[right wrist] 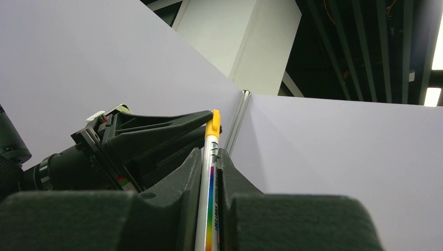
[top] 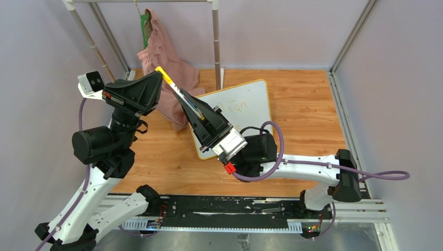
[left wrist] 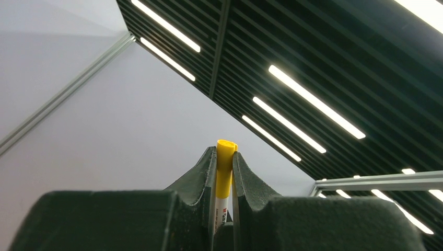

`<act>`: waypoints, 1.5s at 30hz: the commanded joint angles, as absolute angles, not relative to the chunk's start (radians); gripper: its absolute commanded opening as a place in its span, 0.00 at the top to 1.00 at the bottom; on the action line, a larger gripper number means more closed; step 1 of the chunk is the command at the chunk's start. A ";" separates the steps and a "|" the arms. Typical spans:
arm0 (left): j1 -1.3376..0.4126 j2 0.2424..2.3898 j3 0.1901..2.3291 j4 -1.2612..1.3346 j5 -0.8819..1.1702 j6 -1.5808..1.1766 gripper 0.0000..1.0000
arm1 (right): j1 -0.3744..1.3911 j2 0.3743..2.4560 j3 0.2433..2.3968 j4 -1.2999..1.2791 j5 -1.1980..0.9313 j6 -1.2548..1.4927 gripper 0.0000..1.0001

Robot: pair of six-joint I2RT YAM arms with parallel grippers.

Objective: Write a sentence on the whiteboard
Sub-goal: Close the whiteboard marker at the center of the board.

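The whiteboard [top: 257,95] lies tilted on the wooden table, partly hidden by my right arm. Faint orange handwriting [top: 236,107] shows on it; the sentence cannot be read from here. A white marker [top: 177,90] with a yellow cap is held in the air between both grippers, above the board's left end. My left gripper [top: 158,78] [left wrist: 224,156] is shut on the marker's [left wrist: 223,183] yellow cap end. My right gripper [top: 188,102] [right wrist: 210,155] is shut on the barrel [right wrist: 208,198], which has a rainbow stripe. The right wrist view also shows the left gripper [right wrist: 156,133] at the cap.
A pink garment [top: 163,65] hangs from a green hanger [top: 145,29] on a metal rack [top: 216,42] at the back left, its lower part reaching the wooden tabletop [top: 305,120]. Grey walls close in the left, back and right.
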State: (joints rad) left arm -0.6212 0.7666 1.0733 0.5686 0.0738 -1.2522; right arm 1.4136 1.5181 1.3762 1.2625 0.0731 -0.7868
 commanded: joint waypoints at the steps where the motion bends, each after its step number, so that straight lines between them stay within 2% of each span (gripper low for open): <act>1: -0.667 0.781 1.060 0.336 0.248 -1.194 1.00 | 1.415 1.525 1.382 1.209 0.017 -0.776 1.00; 7: -0.667 0.760 1.080 0.315 0.194 -1.163 0.99 | 1.427 1.504 1.357 1.209 0.015 -0.782 1.00; 12: -0.667 0.748 1.081 0.313 0.179 -1.154 0.91 | 1.434 1.492 1.341 1.212 0.020 -0.784 1.00; 19: -0.667 0.729 1.078 0.307 0.154 -1.136 0.72 | 1.440 1.477 1.311 1.222 0.032 -0.787 1.00; 27: -0.667 0.722 1.075 0.307 0.152 -1.133 0.56 | 1.451 1.449 1.266 1.236 0.047 -0.791 1.00; 45: -0.667 0.681 1.033 0.264 0.103 -1.112 0.49 | 1.453 1.376 1.170 1.273 0.106 -0.807 1.00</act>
